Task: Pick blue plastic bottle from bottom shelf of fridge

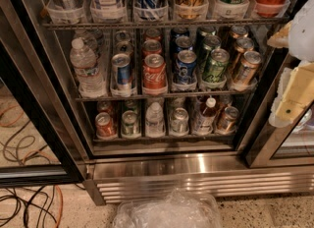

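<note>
The fridge (162, 165) stands open in front of me. Its bottom shelf (162, 136) holds a row of cans in clear trays. The blue plastic bottle (205, 115), with a white cap, dark neck and pale label, stands upright in the fifth lane from the left, between a silver can (179, 120) and a copper can (227, 119). A clear water bottle (154, 119) stands in the third lane. My gripper (293, 74), white and cream, is at the right edge of the view, outside the fridge, above and to the right of the bottle and well apart from it.
The middle shelf (157, 96) holds a large water bottle (87, 70) and cola and soda cans. The open door (34, 124) stands at the left and a shut glass door (289, 146) at the right. Crumpled clear plastic (167, 211) and cables (29, 202) lie on the floor.
</note>
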Action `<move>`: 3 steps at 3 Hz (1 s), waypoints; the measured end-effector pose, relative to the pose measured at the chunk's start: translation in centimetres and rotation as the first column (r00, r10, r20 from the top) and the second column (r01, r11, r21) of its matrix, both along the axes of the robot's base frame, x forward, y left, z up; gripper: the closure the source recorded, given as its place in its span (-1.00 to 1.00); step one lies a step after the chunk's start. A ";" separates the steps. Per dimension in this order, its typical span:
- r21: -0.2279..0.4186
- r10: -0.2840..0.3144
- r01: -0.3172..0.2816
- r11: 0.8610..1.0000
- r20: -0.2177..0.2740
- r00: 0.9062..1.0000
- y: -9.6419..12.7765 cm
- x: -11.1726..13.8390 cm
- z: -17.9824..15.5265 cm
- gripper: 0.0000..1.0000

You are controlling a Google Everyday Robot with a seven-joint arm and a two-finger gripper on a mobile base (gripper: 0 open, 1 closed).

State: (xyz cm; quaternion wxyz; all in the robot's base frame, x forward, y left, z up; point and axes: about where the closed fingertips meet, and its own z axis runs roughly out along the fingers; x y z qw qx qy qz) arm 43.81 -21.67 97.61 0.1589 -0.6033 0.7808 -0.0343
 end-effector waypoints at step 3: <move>0.153 -0.137 0.138 0.979 -0.016 0.990 0.8 1.3 -4.2 -1.00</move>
